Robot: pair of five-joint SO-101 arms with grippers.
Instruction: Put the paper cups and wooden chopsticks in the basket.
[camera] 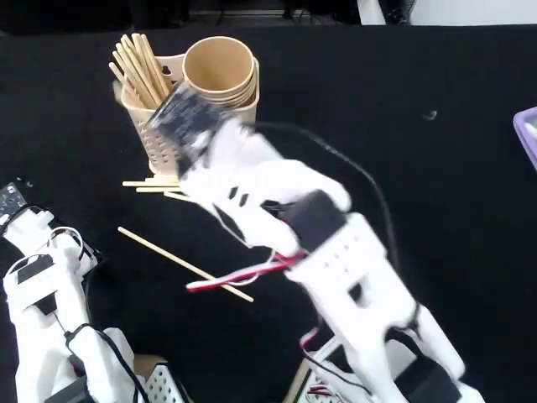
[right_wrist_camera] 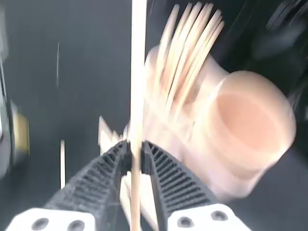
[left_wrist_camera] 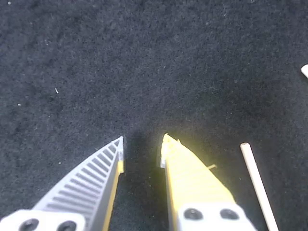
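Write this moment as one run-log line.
right gripper: shut on chopstick, near basket | left gripper: open, over table | paper cups: in basket | loose chopstick: on table

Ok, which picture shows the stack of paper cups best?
The high view: the tan paper cup stack sits in the beige slotted plastic basket, open mouth visible. The right wrist view shows it beyond the right gripper. The left wrist view faces black tabletop.
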